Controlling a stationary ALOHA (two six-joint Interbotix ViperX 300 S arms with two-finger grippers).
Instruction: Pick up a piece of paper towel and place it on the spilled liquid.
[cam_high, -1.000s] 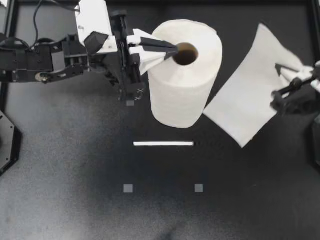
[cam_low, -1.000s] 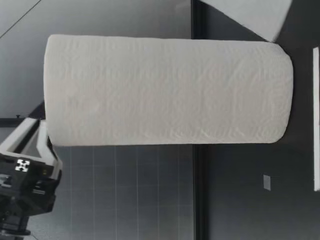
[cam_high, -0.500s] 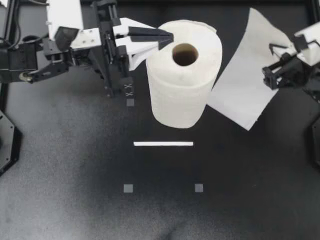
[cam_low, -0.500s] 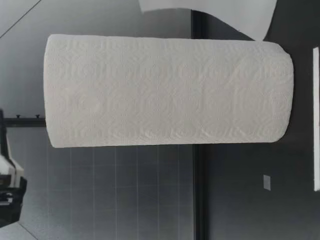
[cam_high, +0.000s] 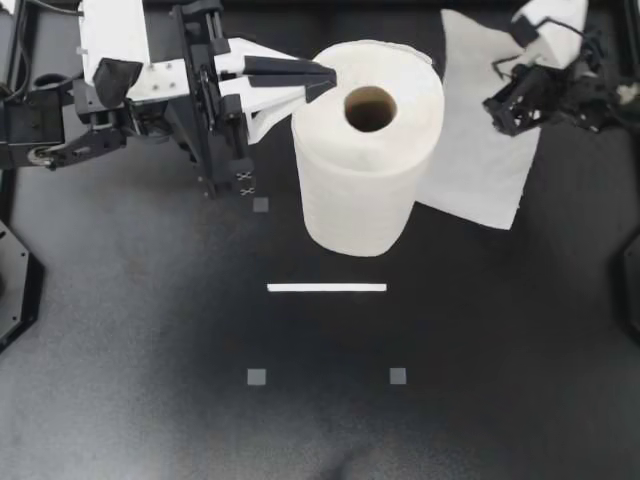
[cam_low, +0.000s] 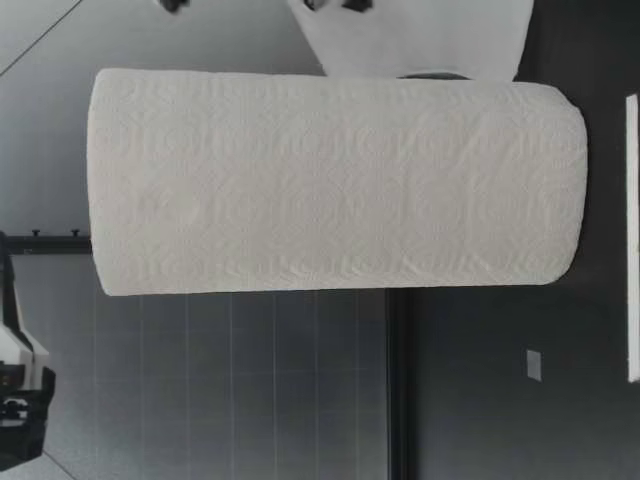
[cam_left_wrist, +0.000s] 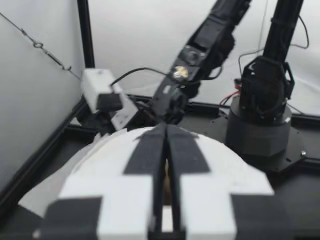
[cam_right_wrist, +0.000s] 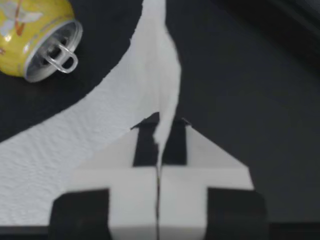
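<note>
Swinging the paper towel sheet, pinched at its edge in your closed right gripper, could snag the paper towel roll just beside it. Left gripper: closed, empty.

White sheet, white embossed roll, yellow can, black table.

Left tool closed; right tool apparently clamped.

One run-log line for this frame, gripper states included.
left gripper shut at paper towel roll top | right gripper shut on paper towel sheet beside roll | spill not visible
</note>
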